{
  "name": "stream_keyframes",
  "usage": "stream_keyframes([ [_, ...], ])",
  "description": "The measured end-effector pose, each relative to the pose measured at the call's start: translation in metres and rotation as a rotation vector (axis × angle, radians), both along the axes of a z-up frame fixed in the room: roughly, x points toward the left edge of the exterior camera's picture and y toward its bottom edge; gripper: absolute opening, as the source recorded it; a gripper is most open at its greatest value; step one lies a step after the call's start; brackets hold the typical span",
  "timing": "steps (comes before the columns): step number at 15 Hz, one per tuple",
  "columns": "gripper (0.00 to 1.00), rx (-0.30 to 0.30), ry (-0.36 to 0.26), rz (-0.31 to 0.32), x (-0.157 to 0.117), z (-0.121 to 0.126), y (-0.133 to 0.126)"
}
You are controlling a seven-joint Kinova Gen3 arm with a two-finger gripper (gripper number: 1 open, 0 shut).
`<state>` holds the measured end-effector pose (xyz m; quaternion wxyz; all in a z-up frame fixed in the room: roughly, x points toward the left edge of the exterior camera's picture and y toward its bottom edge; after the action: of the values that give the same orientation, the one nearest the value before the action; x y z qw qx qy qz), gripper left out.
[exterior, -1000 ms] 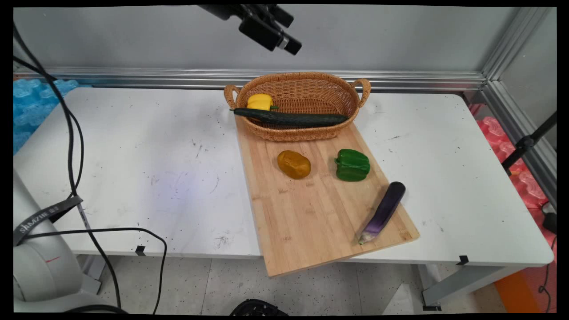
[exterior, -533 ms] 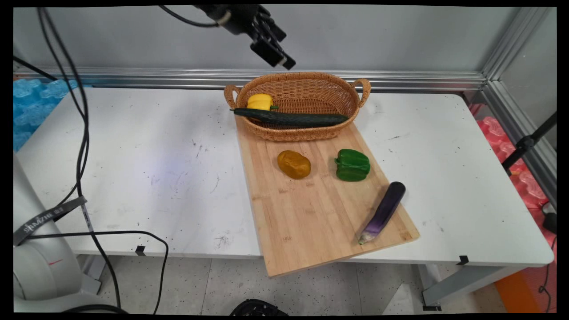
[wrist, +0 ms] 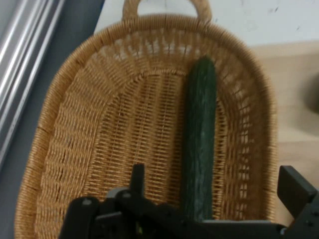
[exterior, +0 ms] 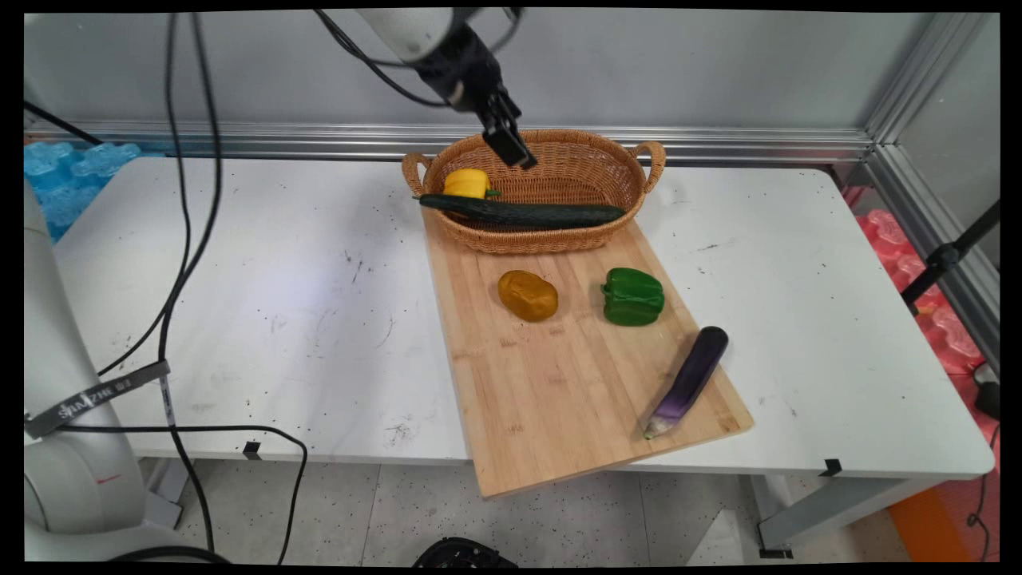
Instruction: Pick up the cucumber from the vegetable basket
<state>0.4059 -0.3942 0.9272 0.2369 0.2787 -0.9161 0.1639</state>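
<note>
A: What lies nearest the camera?

B: On the wooden board (exterior: pixel 551 375), an eggplant (exterior: pixel 690 378) at about four o'clock, its long axis running from seven to one, pale stem end nearest. Further up sit a brown potato (exterior: pixel 528 295) and, at its three o'clock, a green pepper (exterior: pixel 632 296), well apart.

A: And beyond them?

B: A wicker basket (exterior: pixel 615 172) stands on the board's far end. A cucumber (exterior: pixel 520 212) lies in it along the near wall, long axis nine to three, its left tip poking over the rim. A yellow pepper (exterior: pixel 467 183) sits just behind it at the basket's left end.

A: The gripper?

B: The gripper (exterior: pixel 511 147) hangs over the basket's far rim, tilted toward five o'clock. In the hand view its fingers (wrist: pixel 295 190) stand wide apart, holding nothing, with the cucumber (wrist: pixel 199 144) running lengthwise below.
</note>
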Motion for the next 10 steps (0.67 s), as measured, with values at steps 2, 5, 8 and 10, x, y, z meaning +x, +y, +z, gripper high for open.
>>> stream_keyframes([
  [2,1.0,0.013,-0.029,0.002,-0.007,-0.014,-0.009],
  [5,1.0,0.042,-0.087,0.002,-0.021,-0.041,-0.027],
  [8,1.0,0.074,-0.128,0.002,-0.033,-0.066,-0.04],
  [10,1.0,0.092,-0.148,0.001,-0.039,-0.079,-0.047],
])
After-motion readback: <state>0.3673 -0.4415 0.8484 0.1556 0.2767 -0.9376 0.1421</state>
